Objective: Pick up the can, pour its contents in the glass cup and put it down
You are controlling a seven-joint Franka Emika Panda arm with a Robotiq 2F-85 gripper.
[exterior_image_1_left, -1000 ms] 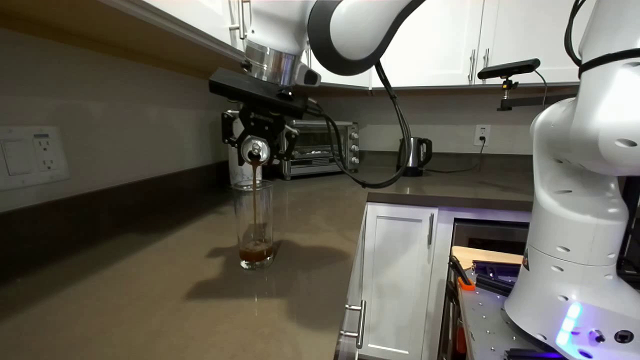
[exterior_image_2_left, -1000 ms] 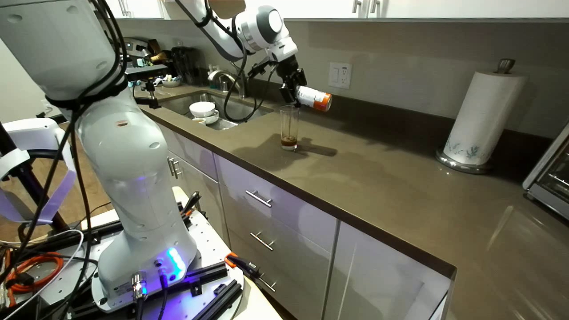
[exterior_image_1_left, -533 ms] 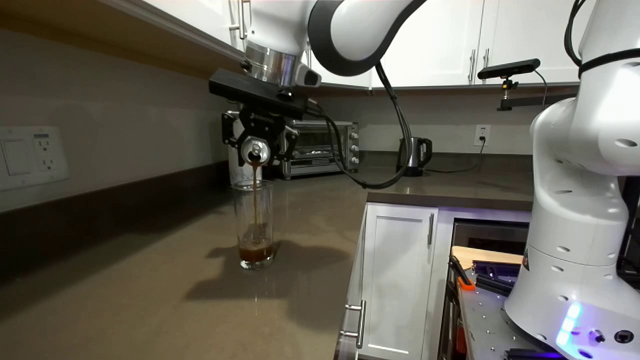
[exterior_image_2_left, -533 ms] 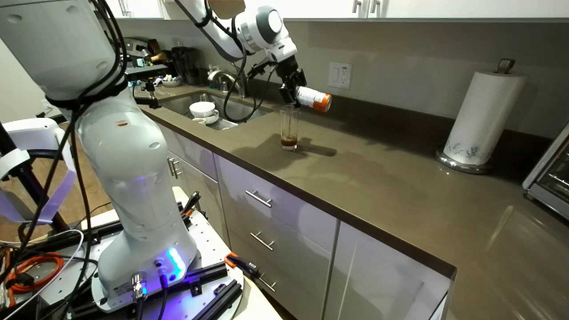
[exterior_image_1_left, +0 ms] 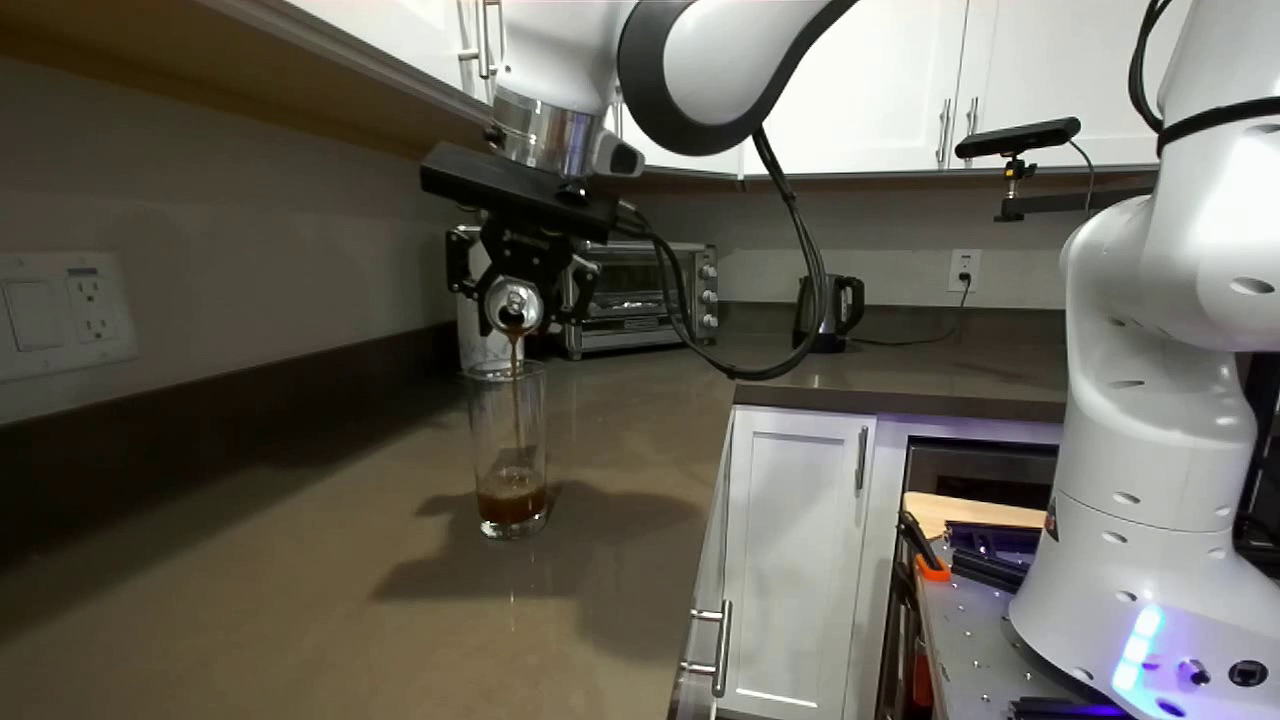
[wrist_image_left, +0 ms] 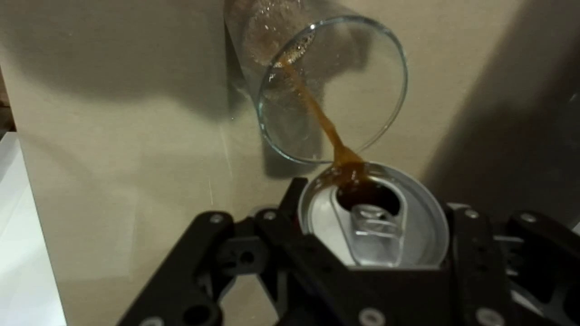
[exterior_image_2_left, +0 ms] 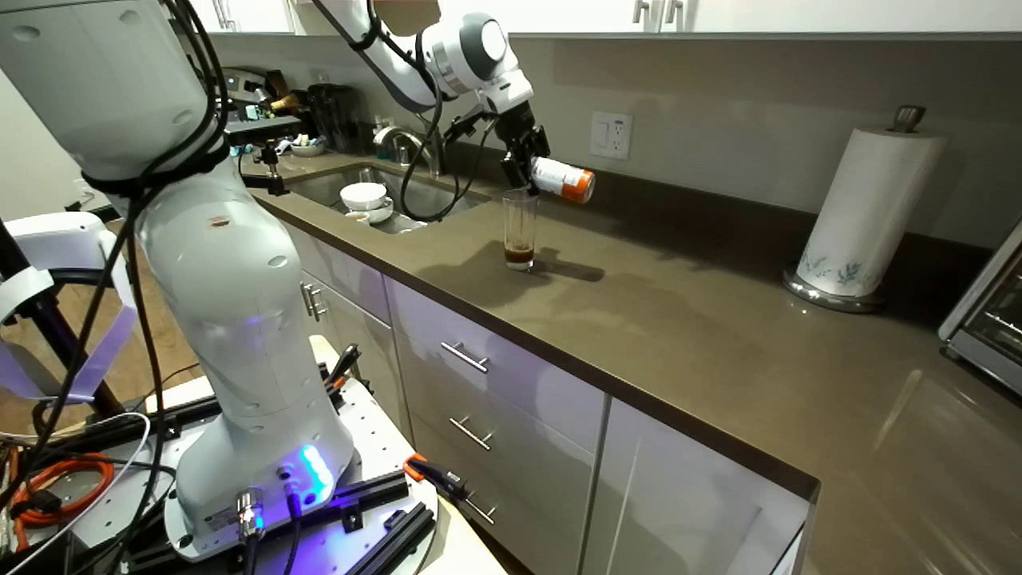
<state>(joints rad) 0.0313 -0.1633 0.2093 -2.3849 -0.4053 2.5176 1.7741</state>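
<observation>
My gripper (exterior_image_1_left: 516,312) is shut around the can (exterior_image_1_left: 512,298), which is tipped almost onto its side above the glass cup (exterior_image_1_left: 508,415). In an exterior view the can's white and orange-red side (exterior_image_2_left: 563,179) sticks out past the gripper (exterior_image_2_left: 523,169). The glass stands upright on the counter and also shows there (exterior_image_2_left: 520,228). In the wrist view the can's silver top (wrist_image_left: 423,226) has its opening facing the glass rim (wrist_image_left: 404,81), between the gripper's fingers (wrist_image_left: 377,203). A brown stream runs from the opening into the glass. Brown liquid with foam lies in its bottom part.
A paper-towel roll (exterior_image_2_left: 870,208) stands by the wall. A toaster oven (exterior_image_1_left: 640,295) and kettle (exterior_image_1_left: 828,312) stand farther along the counter. A sink (exterior_image_2_left: 319,190) with bowls (exterior_image_2_left: 363,196) is behind the glass. Upper cabinets (exterior_image_1_left: 850,90) hang above the arm.
The brown liquid in the glass has risen slightly. The gripper and can have shifted very slightly, and the stream's start has moved a little with them. The glass has not moved.
</observation>
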